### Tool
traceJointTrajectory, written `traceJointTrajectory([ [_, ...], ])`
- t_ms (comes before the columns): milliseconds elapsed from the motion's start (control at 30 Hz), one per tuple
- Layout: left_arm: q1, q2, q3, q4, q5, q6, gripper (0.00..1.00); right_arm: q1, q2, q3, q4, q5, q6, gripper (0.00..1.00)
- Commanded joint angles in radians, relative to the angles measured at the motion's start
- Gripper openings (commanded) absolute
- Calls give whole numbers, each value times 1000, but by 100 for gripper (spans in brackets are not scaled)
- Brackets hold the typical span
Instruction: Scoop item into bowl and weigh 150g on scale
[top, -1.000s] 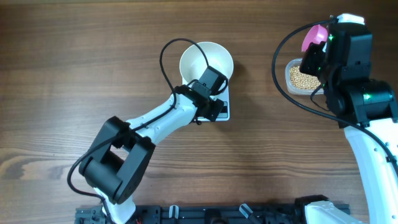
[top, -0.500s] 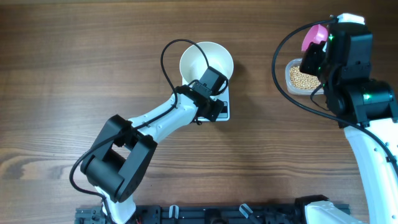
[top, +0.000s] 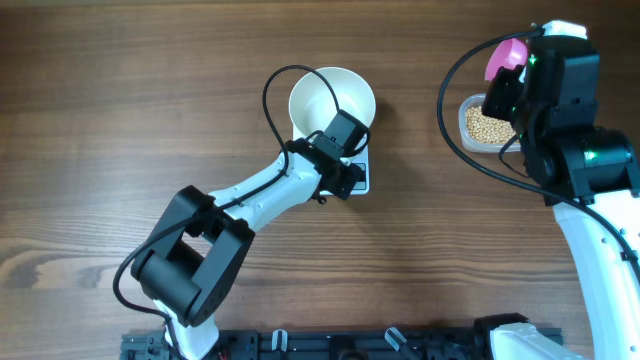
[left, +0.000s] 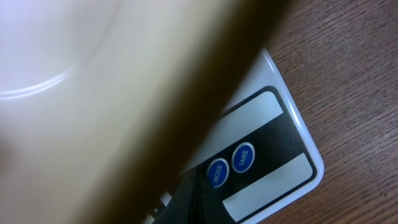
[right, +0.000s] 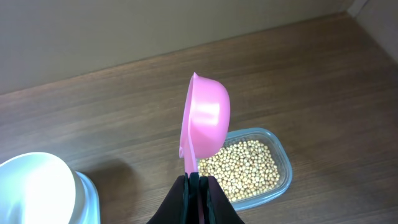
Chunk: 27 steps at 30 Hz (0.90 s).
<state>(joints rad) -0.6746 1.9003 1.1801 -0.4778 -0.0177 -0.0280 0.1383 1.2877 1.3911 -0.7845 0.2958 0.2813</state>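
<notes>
At the middle of the brown wooden table (top: 120, 120), the round plain white bowl (top: 330, 95) sits on the small white digital scale (left: 283, 134). The left claw (left: 189, 190), fingers together, points just beside its blue MODE button (left: 217, 172). The right claw (right: 194, 182) is clamped on a pink plastic scoop (right: 206, 118) above the small tan-yellow beans (right: 245, 167) in a clear rectangular tub (right: 285, 163).

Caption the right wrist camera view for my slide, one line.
The right gripper grips a pink scoop on edge near the clear tub of beans; white bowl at lower left.

Table (top: 100, 120) is grained wood; scoop (right: 205, 118) glossy plastic; bowl (top: 358, 95) seemingly smooth.
</notes>
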Motion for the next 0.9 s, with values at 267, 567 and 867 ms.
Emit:
traceJointTrajectory([
  [267,-6,-97,39,-48,-39,-40,4,-2,-2,9,6,-10,-16,4],
  [567,63,-397,47,-248,-48,34,4,-2,-2,9,8,-10,-17,4],
  [867,134,-393,47,-348,2,58,4,-2,-2,9,12,-10,-19,4],
])
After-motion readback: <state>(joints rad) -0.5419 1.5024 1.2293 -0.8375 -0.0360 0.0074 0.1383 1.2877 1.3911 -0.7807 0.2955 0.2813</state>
